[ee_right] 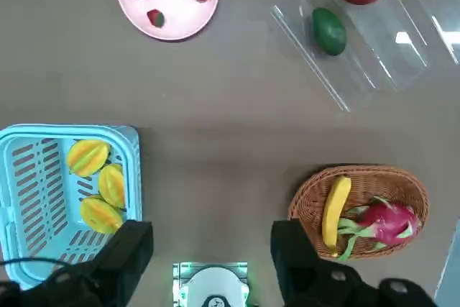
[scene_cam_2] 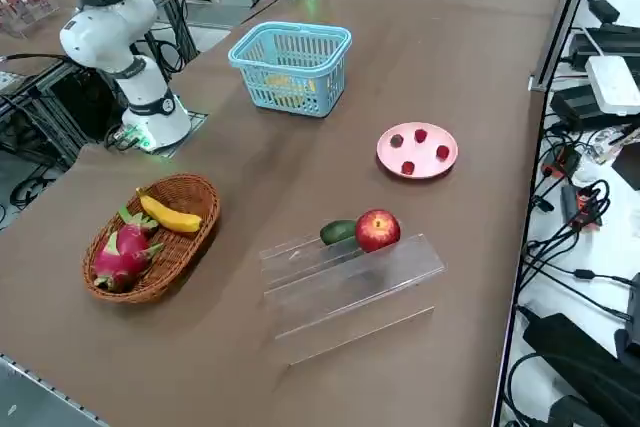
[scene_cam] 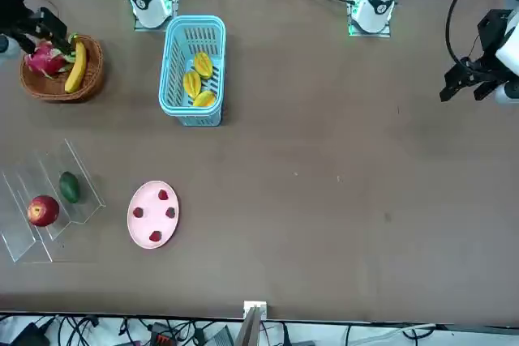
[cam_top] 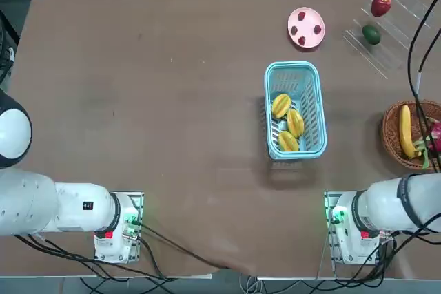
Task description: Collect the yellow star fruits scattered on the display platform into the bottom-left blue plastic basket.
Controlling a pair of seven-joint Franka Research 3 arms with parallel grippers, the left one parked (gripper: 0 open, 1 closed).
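Three yellow star fruits [cam_top: 280,105] [cam_top: 295,122] [cam_top: 287,141] lie together inside the light blue plastic basket [cam_top: 293,67], near the table's middle. The wrist view shows the same fruits [ee_right: 88,157] in the basket [ee_right: 72,131]. The clear display platform [cam_top: 403,22] [ee_right: 402,48] at the far right holds only a red apple [cam_top: 380,5] and a green fruit [cam_top: 371,34]. My right gripper [ee_right: 210,242] hangs high over the table between the blue basket and the wicker basket, open, with nothing between its fingers [ee_right: 133,242].
A round wicker basket [cam_top: 393,125] with a banana [cam_top: 406,130] and a pink dragon fruit sits at the right edge. A pink plate [cam_top: 306,27] with small red berries lies beyond the blue basket. Cables run along the far edge.
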